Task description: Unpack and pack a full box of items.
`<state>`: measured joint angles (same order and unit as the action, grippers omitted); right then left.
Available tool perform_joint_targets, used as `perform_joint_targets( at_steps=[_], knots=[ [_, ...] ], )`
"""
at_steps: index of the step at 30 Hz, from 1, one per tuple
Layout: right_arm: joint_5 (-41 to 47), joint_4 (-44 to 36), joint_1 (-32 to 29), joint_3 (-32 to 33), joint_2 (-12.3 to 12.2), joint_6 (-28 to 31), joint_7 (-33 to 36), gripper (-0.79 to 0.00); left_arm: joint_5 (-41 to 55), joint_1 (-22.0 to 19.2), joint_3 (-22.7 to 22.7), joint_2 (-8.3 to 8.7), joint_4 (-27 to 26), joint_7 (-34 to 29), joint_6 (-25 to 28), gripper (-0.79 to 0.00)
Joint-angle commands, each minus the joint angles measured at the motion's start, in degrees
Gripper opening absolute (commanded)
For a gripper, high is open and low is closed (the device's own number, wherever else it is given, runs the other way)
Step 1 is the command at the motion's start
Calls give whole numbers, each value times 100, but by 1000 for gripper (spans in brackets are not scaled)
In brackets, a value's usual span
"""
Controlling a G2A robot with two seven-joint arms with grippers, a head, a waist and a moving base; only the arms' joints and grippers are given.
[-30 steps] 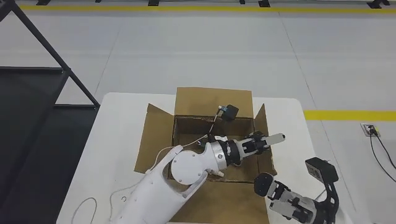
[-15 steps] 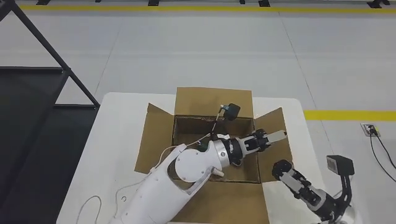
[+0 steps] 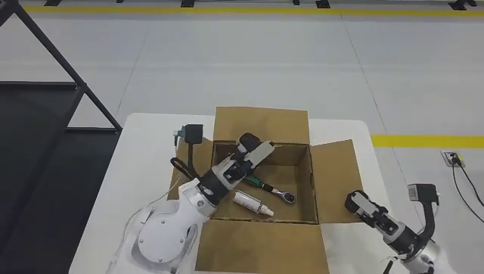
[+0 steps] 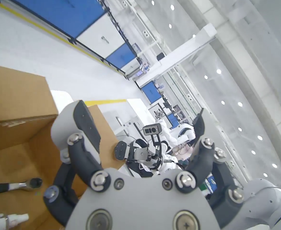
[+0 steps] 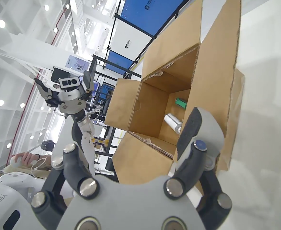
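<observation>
Two items lie on the floor of the open box (image 3: 261,122): a ratchet wrench (image 3: 272,189) with a green grip, near the middle, and a white tube (image 3: 252,203) just beside it, toward the near left corner. All four flaps are folded outward, so the opening step looks done and the unpacking is judged to be in hand, with these two pieces yet to come out.

The left gripper (image 3: 253,149) hangs over the far left part of the opening, its fingers (image 4: 83,113) spread wide with nothing between them. The right gripper (image 3: 357,200) sits low over the tabletop (image 3: 144,168), outside the box and just beside the right flap, its fingers also spread and empty.

The next move probably calls for the left gripper to draw back from the box to the left side of the table, leaving both items inside.

The wrench has bare cardboard all round it. The tube lies nearer the left wall, which leaves less room for a finger on that side. The walls are tall, so the wrist must come in from above. Open tabletop to the left of the box offers room to set things down.
</observation>
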<state>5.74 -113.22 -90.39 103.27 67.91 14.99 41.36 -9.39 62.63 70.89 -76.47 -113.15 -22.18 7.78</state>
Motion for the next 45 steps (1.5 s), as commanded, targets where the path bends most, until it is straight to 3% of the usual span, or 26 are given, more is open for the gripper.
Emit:
perform_joint_targets(
  at_steps=[1,4,9,13,24,27,39,45],
  knots=[
    [92,126,72,-30,-10,-24,54,0,-118,440,382,50,-363,126,64,0],
    [178,319,160,-82,-28,-42,163,0,-559,996,991,109,-853,594,124,0],
    [181,431,218,-141,-46,-168,252,0,17,1867,1988,151,-1401,1078,470,0],
    [181,431,218,-141,-46,-168,252,0,204,2359,2508,171,-1736,1201,668,0],
    [180,418,218,-161,-44,-183,214,0,255,2360,2502,170,-1708,1222,631,0],
    [36,436,312,-301,-48,-336,84,0,426,2343,2621,160,-1594,1478,498,0],
    [-154,1136,851,-637,-102,-792,184,0,1268,2989,3319,123,-1208,2057,685,0],
    [-238,677,882,-658,-126,-676,90,0,1463,3075,3397,115,-1144,2050,801,0]
  ],
)
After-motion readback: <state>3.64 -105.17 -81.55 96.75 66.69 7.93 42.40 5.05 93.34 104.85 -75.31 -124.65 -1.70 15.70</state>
